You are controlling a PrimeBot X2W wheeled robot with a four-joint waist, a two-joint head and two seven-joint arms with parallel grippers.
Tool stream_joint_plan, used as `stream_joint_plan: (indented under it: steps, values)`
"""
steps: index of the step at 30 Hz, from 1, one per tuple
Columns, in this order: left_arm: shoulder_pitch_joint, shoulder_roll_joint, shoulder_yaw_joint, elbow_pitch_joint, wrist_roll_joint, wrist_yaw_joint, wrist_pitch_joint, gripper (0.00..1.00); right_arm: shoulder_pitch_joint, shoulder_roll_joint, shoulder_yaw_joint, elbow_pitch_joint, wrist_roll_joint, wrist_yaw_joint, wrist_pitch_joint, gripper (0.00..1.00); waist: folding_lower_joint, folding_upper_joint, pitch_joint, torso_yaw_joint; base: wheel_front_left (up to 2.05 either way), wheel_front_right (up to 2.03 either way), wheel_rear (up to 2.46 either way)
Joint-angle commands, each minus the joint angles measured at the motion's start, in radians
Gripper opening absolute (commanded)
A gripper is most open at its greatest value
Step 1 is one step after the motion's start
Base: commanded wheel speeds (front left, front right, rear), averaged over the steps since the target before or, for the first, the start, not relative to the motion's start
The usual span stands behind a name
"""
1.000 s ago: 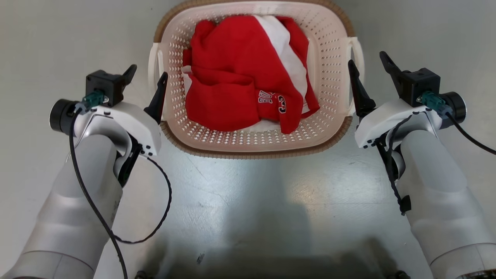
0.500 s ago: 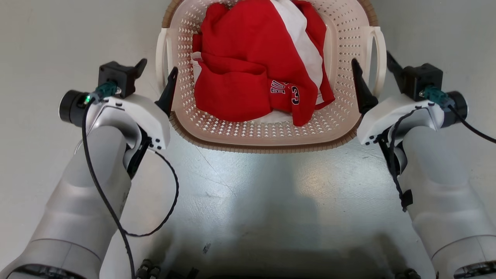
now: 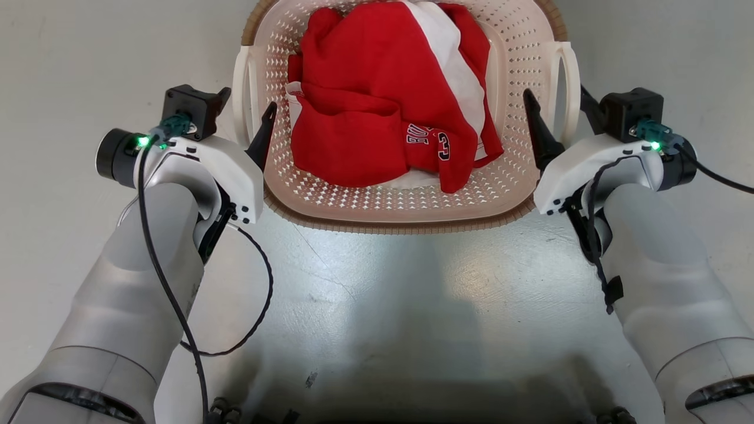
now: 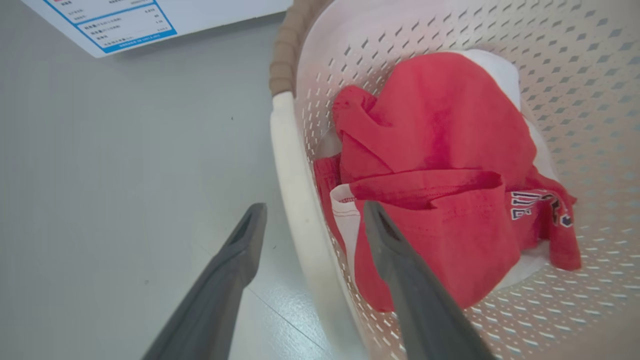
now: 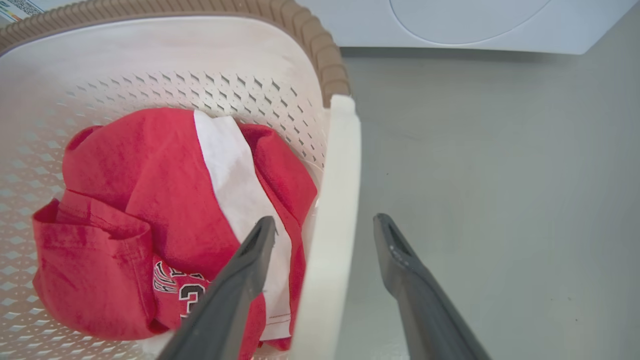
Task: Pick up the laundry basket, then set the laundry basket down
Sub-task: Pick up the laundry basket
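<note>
While jaws gape wide, astride laundry basket (image 3: 377,200) handles (image 4: 299,200), contact unclear.

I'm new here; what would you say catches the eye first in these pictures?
A crumpled red and white garment lies in the cream laundry basket on the grey floor at the head view's top centre. The left gripper and right gripper, both open, each straddle a white side handle.
</note>
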Motion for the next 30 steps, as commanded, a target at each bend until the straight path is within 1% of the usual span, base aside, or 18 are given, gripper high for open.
stream_joint_plan:
  steps: [1, 6, 22, 29, 30]
  values:
    - [0.002, 0.039, 0.013, 0.009, -0.033, -0.003, -0.006, 1.0, 0.023, 0.025, 0.03, 0.01, 0.012, 0.006, -0.014, 1.0, 0.0, 0.0, -0.003, -0.003, 0.0, 0.0, 0.0]
    - [-0.012, 0.038, -0.006, 0.029, -0.069, -0.003, -0.006, 1.0, 0.013, 0.025, 0.049, 0.025, 0.038, 0.006, -0.014, 1.0, 0.0, 0.0, -0.002, -0.008, 0.0, 0.0, 0.0]
    - [-0.039, 0.045, -0.075, 0.085, -0.132, -0.003, -0.006, 1.0, -0.012, 0.025, 0.123, 0.046, 0.104, 0.006, -0.014, 1.0, 0.0, 0.0, -0.002, -0.021, 0.0, 0.0, 0.0]
    - [-0.055, 0.046, -0.097, 0.089, -0.152, -0.003, -0.006, 1.0, -0.027, 0.025, 0.136, 0.052, 0.111, 0.006, -0.014, 1.0, 0.0, 0.0, 0.008, -0.023, 0.0, 0.0, 0.0]
    - [-0.056, 0.045, -0.1, 0.089, -0.155, -0.003, -0.006, 1.0, -0.028, 0.025, 0.137, 0.053, 0.109, 0.006, -0.014, 0.96, 0.0, 0.0, 0.008, -0.023, 0.0, 0.0, 0.0]
